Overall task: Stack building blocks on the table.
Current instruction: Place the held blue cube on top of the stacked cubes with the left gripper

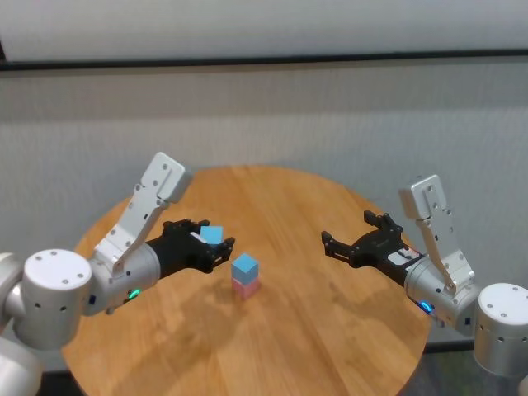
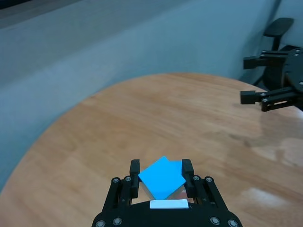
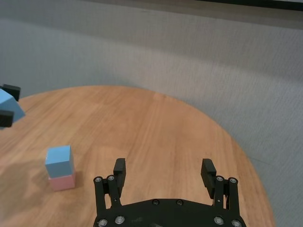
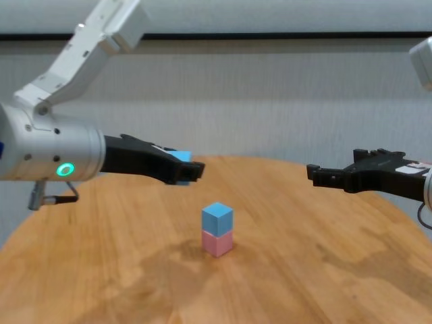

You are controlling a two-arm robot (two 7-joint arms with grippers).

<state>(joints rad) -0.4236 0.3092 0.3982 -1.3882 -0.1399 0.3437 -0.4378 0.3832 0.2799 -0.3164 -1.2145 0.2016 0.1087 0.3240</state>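
Note:
Near the middle of the round wooden table (image 1: 330,346), a light blue block (image 1: 245,266) rests on top of a pale pink block (image 1: 246,286); the chest view shows the same pair, blue block (image 4: 217,217) over pink block (image 4: 217,242). My left gripper (image 1: 216,242) hovers above the table, up and to the left of that stack, shut on a second light blue block (image 2: 162,177) that sits tilted between its fingers. My right gripper (image 1: 346,235) hangs open over the table's right side, holding nothing, well away from the stack (image 3: 60,168).
A grey wall runs behind the table. Bare wood (image 4: 324,270) surrounds the stack on every side. Part of a dark chair (image 2: 279,28) shows beyond the table's far edge in the left wrist view.

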